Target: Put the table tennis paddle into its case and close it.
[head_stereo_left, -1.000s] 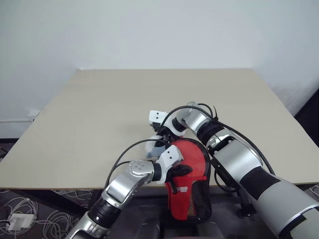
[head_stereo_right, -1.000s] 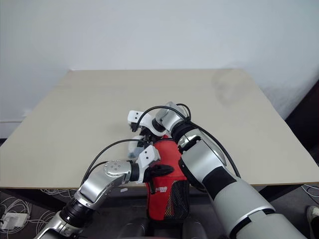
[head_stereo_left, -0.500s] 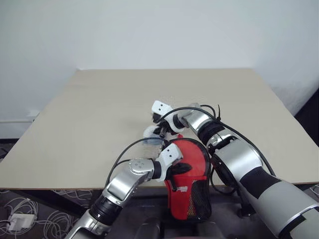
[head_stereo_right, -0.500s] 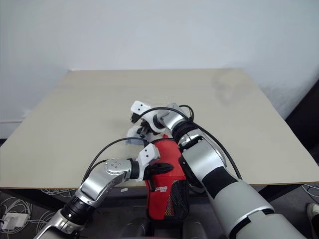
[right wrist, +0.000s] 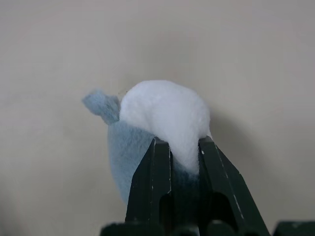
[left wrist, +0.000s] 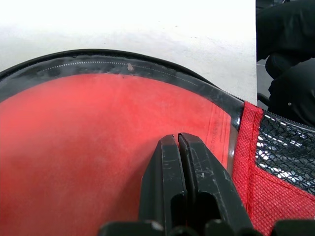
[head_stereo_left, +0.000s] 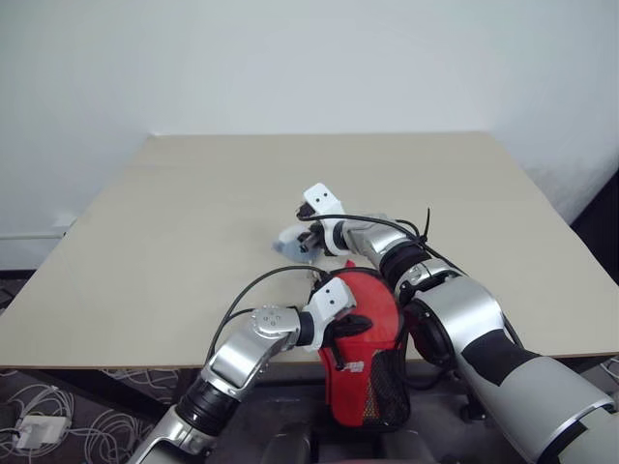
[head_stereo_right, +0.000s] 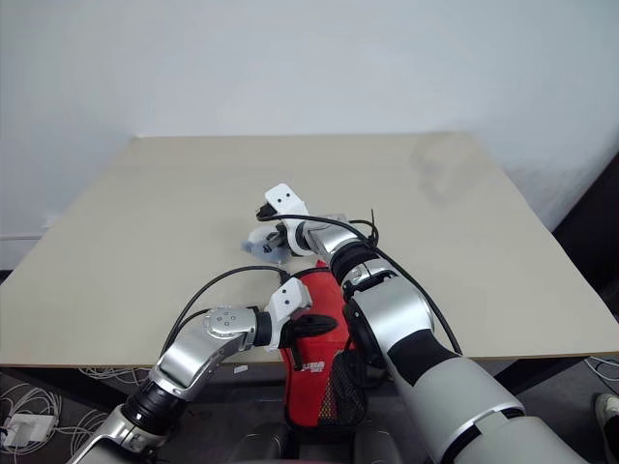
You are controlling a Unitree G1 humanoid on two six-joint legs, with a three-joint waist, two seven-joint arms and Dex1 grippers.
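Left eye view: case (head_stereo_left: 363,338) hanging off counter (head_stereo_left: 193,222) edge, under closed left gripper (head_stereo_left: 350,331); right gripper (head_stereo_left: 308,239) clamped on blue-white plush toy (head_stereo_left: 288,246); closure state unclear, zipping likely left.

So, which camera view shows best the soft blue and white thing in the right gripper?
The right wrist view: the soft blue and white thing sits close up, pinched between the right gripper fingers above the table. Both eye views show it only as a small pale lump at that gripper.
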